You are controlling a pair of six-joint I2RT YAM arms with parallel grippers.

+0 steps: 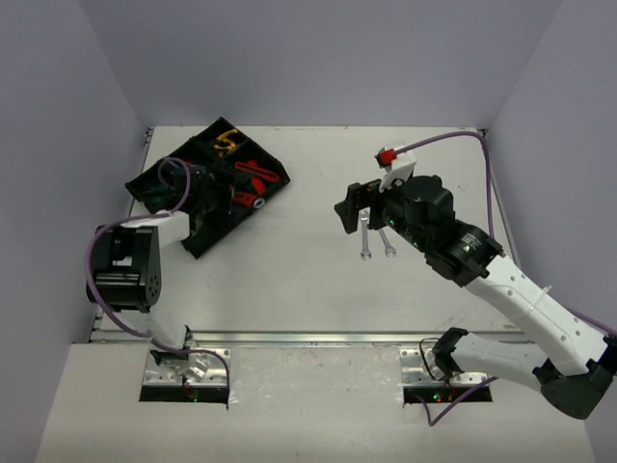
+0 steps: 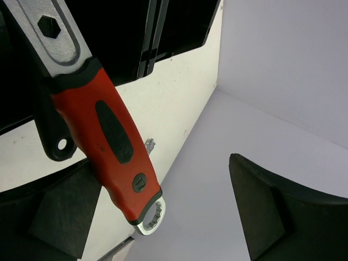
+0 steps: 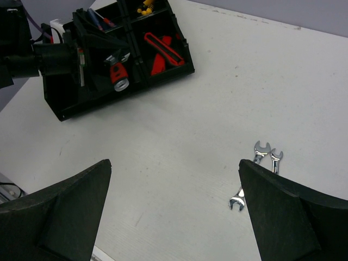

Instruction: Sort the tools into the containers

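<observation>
Overhead, 2 robot arms reached over a white desk (image 1: 308, 289). The left fingers (image 2: 272, 217) stood wide apart above a black divided tray (image 1: 207, 231) that sat angled at the far left of the desk. They clamped nothing.

Between those fingers, in the left wrist view, lay a red-handled adjustable wrench (image 2: 109, 130). Its red and black grip ran close along the finger at the left of that view, well apart from the other finger. Whether the grip touched the near finger could not be told. The silver ring at the handle's end pointed toward the wrist, and the silver shank ran away from the fingers into the tray. From the right wrist view the same wrench sat in a near compartment of the tray, directly in front of the left fingers.

Farther from the left fingers, other compartments held yellow-handled pliers (image 1: 226, 142) and red utility knives (image 1: 258, 174).

The right fingers (image 3: 288, 217) were also spread fully and held nothing. They hung above the bare middle of the desk, well apart from the tray. Just below and ahead of them lay 2 silver spanners (image 3: 260, 149) side by side on the desk, partly hidden behind the finger at the right of the right wrist view.
</observation>
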